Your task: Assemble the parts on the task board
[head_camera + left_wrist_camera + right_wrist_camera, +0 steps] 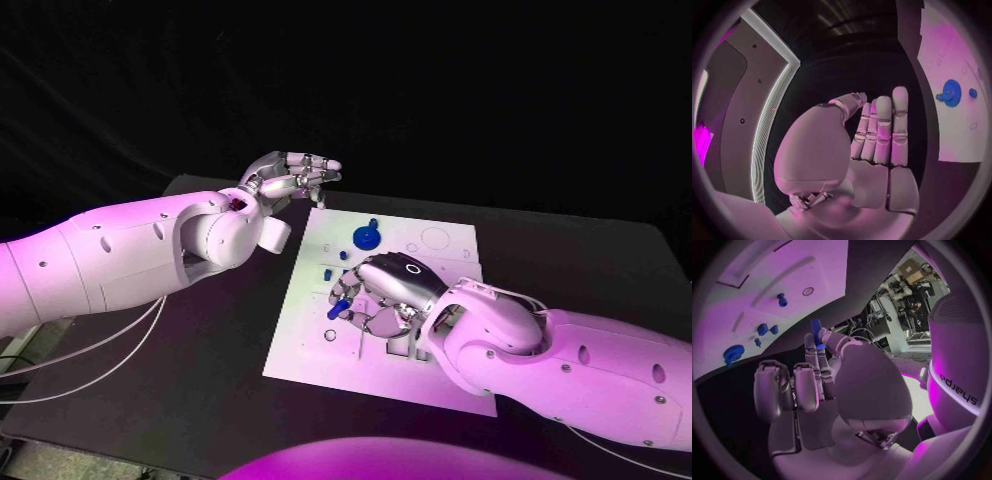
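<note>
while right hand (387, 290) pinches blue peg (816, 326) over task board (433, 375), left hand (293, 176) idles (fingers nearly straight, nothing held).

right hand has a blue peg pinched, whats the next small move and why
Probably lower the right hand a little toward the task board to seat the small blue peg it pinches. The peg's tip hangs over the board's left part, near the other blue parts. Which hole is meant, I cannot tell.

1. The left hand (293, 176) hangs raised at the end of its bent arm, fingers straight, close together, holding nothing.
2. The right hand (387, 293) reaches forward, palm down, pinching a small blue part (816, 326) at its fingertips.
</note>
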You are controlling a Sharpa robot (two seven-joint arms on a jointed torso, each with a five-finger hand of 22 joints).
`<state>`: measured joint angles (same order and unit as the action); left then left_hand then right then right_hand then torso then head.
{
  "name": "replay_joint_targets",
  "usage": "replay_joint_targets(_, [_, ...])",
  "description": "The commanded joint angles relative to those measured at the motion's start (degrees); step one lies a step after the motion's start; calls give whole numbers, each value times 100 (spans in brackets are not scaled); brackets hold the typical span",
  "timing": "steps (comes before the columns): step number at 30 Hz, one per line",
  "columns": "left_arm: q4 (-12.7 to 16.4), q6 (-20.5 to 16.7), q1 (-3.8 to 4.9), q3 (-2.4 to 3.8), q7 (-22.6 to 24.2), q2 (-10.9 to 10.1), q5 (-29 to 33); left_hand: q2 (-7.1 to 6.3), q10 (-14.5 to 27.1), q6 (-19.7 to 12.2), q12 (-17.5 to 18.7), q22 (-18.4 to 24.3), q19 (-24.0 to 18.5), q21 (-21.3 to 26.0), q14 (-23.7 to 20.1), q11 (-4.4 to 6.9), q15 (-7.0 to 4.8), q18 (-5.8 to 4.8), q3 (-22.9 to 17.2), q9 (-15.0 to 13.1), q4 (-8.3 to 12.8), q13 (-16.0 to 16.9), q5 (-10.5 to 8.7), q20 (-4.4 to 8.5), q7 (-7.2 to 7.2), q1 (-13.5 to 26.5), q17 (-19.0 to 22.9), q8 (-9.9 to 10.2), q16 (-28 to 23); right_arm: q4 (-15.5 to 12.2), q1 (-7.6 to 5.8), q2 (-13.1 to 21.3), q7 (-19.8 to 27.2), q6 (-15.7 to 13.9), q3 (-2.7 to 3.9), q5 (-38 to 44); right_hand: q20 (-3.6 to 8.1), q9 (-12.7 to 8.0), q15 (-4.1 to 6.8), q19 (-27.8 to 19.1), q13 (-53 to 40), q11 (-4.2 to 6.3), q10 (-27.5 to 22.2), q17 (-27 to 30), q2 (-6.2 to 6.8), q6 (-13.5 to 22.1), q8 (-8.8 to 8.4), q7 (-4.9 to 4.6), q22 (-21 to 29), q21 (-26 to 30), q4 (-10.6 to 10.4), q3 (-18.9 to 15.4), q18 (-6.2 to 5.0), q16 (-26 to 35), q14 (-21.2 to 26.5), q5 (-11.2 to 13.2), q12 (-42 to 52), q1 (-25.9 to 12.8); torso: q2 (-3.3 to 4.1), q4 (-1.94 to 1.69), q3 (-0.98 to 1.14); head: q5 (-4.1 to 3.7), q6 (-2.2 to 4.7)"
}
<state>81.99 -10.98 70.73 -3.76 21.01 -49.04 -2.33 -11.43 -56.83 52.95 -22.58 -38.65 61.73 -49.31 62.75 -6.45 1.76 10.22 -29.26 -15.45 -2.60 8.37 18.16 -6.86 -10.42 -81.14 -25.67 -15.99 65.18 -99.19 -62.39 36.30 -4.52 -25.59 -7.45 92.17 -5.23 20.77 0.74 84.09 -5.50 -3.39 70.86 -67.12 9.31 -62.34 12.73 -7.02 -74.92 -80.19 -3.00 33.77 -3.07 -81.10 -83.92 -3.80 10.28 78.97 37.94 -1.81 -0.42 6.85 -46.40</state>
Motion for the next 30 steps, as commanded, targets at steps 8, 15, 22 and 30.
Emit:
replay_joint_targets(8, [12,70,7,2,16,56,65,51,40,-46,-56,5,-51,36,-31,-9,9,36,-16,-6,23,16,31,8,9,-6,11,-26,15,399,257,-338,205,146,-55,-56,48,67,47,189,-9,21,57,24,-1,-11,18,-14,-1110,51,12,15,82,-20,-202,-36,-7,0,11,2,7,94,-57])
replay_joint_targets(15, [11,87,8,3,6,66,65,51,42,-47,-59,5,-51,36,-31,-9,9,36,-15,-6,22,17,30,8,8,-3,12,-27,16,603,337,-436,133,295,-77,83,48,69,45,184,-11,19,57,27,0,-6,17,-16,-1106,63,13,18,80,-19,-201,-36,-11,-10,9,11,8,109,-80])
replay_joint_targets(22, [13,90,8,3,0,57,65,51,42,-47,-59,5,-51,36,-31,-9,9,36,-15,-6,22,17,30,8,8,-3,12,-27,16,689,367,-477,15,354,-84,257,48,69,45,184,-11,19,57,27,0,-6,17,-16,-1106,63,13,18,80,-19,-201,-36,-11,-10,9,3,14,122,-92])
replay_joint_targets(30, [18,92,9,3,-8,40,65,51,48,-49,-67,5,-52,36,-32,-10,10,36,-12,-6,19,19,28,7,8,4,14,-30,17,703,376,-477,-135,376,-86,519,48,72,43,187,-13,16,57,26,4,-2,18,-18,-1109,56,16,21,81,-20,-201,-31,-19,-25,10,5,8,128,-106])
